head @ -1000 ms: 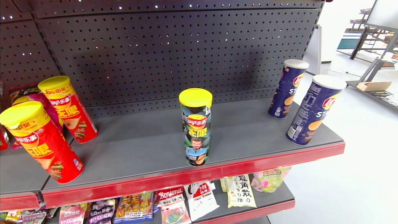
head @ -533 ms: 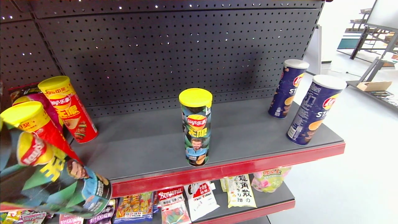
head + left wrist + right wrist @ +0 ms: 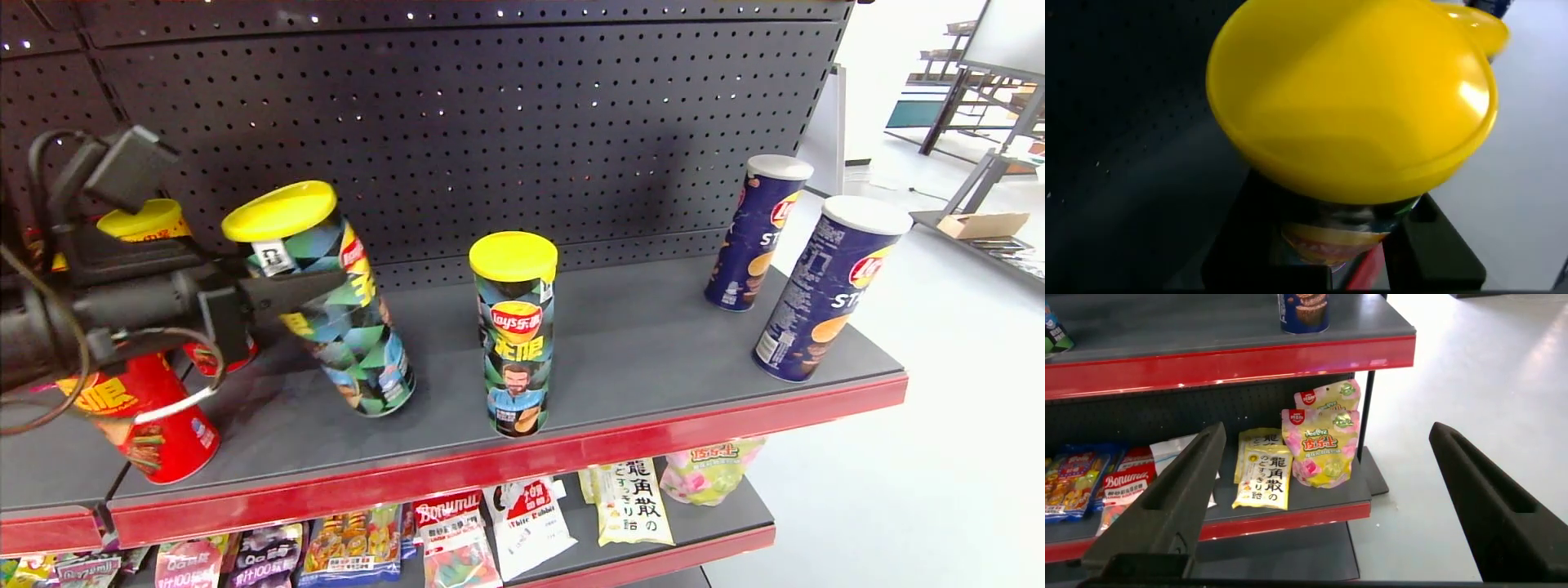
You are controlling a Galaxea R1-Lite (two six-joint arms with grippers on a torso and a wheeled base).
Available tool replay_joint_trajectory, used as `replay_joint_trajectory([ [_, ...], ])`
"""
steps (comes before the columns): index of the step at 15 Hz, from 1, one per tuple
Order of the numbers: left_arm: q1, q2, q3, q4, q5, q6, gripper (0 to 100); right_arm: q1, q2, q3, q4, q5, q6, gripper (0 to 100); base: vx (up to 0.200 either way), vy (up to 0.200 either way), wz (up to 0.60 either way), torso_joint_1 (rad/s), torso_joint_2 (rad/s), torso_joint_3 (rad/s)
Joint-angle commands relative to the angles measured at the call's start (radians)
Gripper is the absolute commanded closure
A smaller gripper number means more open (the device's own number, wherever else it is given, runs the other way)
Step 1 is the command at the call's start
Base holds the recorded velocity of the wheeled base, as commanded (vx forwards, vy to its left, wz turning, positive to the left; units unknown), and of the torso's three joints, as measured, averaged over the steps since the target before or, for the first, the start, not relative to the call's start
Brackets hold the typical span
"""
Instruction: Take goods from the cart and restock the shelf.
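Note:
My left gripper [image 3: 310, 286] is shut on a green-and-blue patterned chip can [image 3: 335, 302] with a yellow lid [image 3: 1351, 114]. It holds the can tilted over the top shelf [image 3: 637, 351], lid leaning toward the left. Whether the can's base touches the board I cannot tell. A matching can [image 3: 514, 335] stands upright just to its right, near the red front edge. In the left wrist view the dark fingers [image 3: 1237, 245] flank the can below the lid. My right gripper [image 3: 1331, 506] hangs open and empty, low in front of the lower shelf [image 3: 1282, 518].
Two red cans [image 3: 155, 416] stand at the shelf's left, partly behind my left arm. Two blue cans [image 3: 824, 290] stand at the right end. The pegboard back wall [image 3: 490, 122] is close behind. Snack bags [image 3: 1319, 433] line the lower shelf. Bare board lies between the cans.
My left arm has risen from the lower left with the patterned can and carried it over the shelf, left of the standing can. Nothing on the shelf has moved.

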State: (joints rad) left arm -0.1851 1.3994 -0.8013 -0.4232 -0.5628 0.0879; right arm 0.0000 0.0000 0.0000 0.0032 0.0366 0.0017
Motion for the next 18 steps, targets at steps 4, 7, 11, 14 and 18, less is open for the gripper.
replay_joint_trajectory([
  [4,-0.068,0.388,-0.320,-0.019,-0.003,0.033,100,0.000,0.002,0.000,0.000,0.000,0.000,0,0.000,0.000,0.00,0.000,0.00,0.000],
  [7,-0.097,0.469,-0.408,-0.022,0.011,0.036,100,0.000,0.002,0.000,0.000,0.000,0.000,0,0.000,0.000,0.00,0.000,0.00,0.000],
  [11,-0.125,0.547,-0.509,-0.022,0.024,0.033,100,0.000,0.002,0.000,0.000,0.000,0.000,0,0.000,0.000,0.00,0.000,0.00,0.000],
  [14,-0.131,0.576,-0.547,-0.022,0.023,0.036,100,0.000,0.002,0.000,0.000,0.000,0.000,0,0.000,0.000,0.00,0.000,0.00,0.000],
  [18,-0.135,0.599,-0.552,-0.022,0.023,0.039,100,0.000,0.002,0.000,0.000,0.000,0.000,0,0.000,0.000,0.00,0.000,0.00,0.000],
])
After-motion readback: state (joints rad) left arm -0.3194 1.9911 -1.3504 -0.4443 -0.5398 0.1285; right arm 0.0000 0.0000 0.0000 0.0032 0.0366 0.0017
